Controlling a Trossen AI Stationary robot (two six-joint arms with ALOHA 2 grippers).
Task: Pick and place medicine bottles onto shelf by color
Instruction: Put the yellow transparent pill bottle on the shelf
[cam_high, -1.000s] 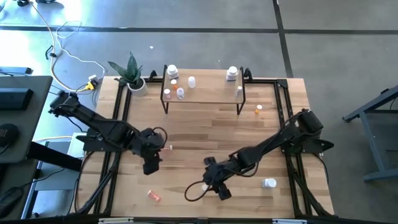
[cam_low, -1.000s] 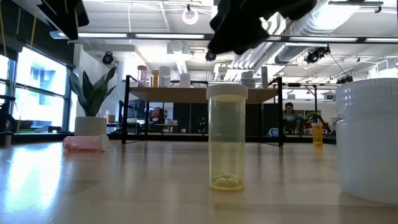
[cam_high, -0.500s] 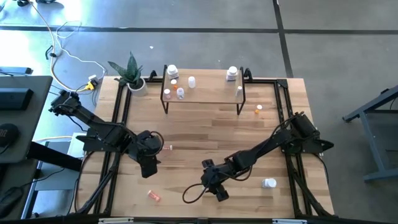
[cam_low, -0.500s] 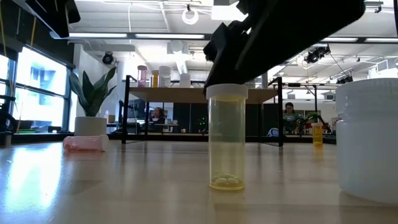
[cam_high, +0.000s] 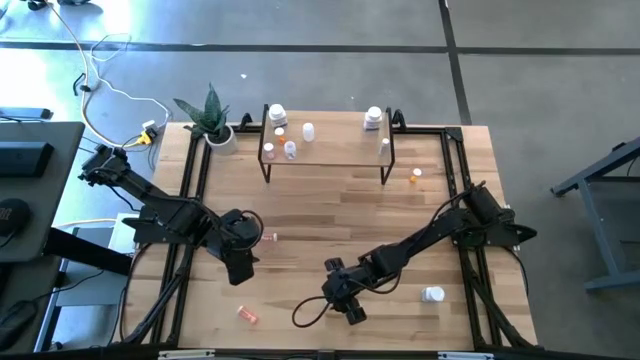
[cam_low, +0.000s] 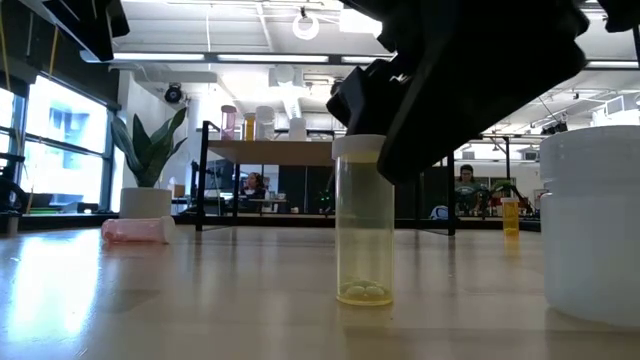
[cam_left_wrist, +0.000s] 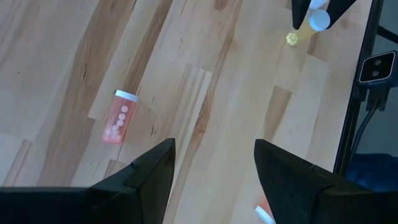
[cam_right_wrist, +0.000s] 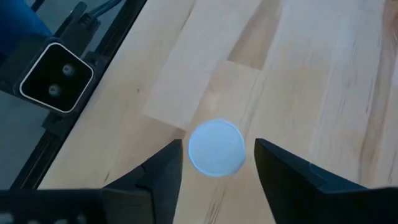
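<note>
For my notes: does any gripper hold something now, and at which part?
Nothing is held. The right gripper straddles the upright bottle's white cap without touching; the left gripper is open above the table.

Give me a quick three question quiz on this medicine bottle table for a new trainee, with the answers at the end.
1. True or false: the right gripper has its fingers on either side of the upright clear vial's white cap.
2. Is the pink bottle upright or on its side?
3. Which stands beside the shelf? A: potted plant; B: a mug; C: a box.

Key: 1 true; 2 on its side; 3 A.
</note>
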